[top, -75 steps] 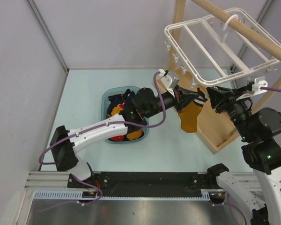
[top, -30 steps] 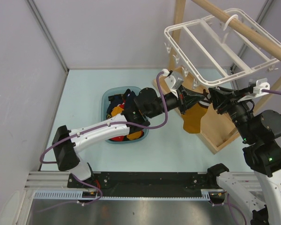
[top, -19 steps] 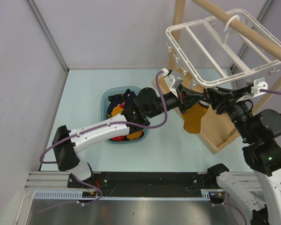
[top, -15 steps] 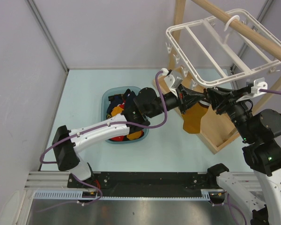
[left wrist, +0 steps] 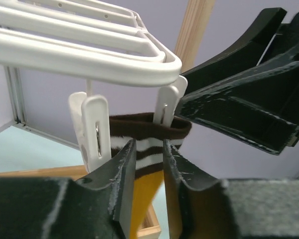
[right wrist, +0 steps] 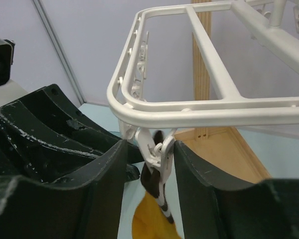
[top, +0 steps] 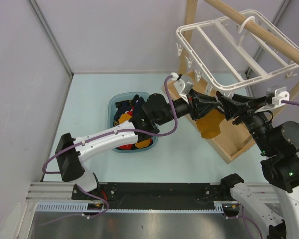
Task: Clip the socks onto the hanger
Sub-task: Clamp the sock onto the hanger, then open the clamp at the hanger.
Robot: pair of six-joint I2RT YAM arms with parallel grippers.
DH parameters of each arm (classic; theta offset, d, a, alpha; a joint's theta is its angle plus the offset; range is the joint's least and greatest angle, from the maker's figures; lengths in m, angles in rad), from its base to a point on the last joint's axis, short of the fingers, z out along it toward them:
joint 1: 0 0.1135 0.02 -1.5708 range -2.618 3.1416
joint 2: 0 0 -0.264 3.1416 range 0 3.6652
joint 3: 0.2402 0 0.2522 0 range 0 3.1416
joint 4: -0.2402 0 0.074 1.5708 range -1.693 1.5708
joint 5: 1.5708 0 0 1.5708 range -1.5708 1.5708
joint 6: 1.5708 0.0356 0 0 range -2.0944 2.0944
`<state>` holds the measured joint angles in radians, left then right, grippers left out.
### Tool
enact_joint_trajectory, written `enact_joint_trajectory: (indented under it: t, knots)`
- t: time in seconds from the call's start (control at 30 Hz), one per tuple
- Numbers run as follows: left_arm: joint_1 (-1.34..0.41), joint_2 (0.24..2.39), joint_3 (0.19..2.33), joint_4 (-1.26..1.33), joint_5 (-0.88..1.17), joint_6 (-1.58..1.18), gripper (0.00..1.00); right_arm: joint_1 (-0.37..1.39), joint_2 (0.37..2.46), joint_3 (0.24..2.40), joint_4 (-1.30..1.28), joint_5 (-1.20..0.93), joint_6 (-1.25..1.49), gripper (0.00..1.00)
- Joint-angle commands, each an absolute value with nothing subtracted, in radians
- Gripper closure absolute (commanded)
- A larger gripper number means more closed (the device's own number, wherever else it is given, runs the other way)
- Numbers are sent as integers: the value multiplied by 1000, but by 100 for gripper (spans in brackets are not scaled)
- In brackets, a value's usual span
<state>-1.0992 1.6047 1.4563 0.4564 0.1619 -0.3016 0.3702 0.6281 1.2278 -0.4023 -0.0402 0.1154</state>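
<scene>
A mustard sock [top: 209,125] with a dark, white-striped cuff [left wrist: 139,127] hangs from a small clip [left wrist: 164,107] on the near rail of the white hanger [top: 201,62]. My left gripper [top: 212,104] is open, its fingers on either side of the cuff just below that clip, with a gap showing. In the left wrist view my left gripper [left wrist: 148,149] has the sock's yellow part hanging behind it. My right gripper [right wrist: 149,143] is open around the clip [right wrist: 158,149], which pinches the cuff under the hanger rail [right wrist: 214,117]. The yellow sock [right wrist: 149,224] dangles below it.
A blue basin [top: 114,107] on the table holds several more socks, yellow, navy and red. The hanger hooks over a round wooden rod [top: 259,30] of a wooden rack whose base [top: 239,144] lies under the sock. An empty clip [left wrist: 92,132] hangs left of the used one.
Both grippers have opened. The sock now hangs from the clip alone and has swung slightly right. My right arm has barely moved.
</scene>
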Motion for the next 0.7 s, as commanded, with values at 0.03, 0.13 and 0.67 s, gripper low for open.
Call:
enact_joint_trajectory:
  t: [0.03, 0.13, 0.67]
  knots:
    - [-1106, 1536, 1407, 499, 134, -261, 63, 373, 603, 1261, -411, -49, 112, 48]
    - [-1103, 1500, 1364, 499, 115, -232, 53, 374, 601, 1259, -411, -51, 113, 44]
    - [-1101, 1540, 1284, 626, -32, -43, 15, 373, 592, 1261, -422, -38, 101, 34]
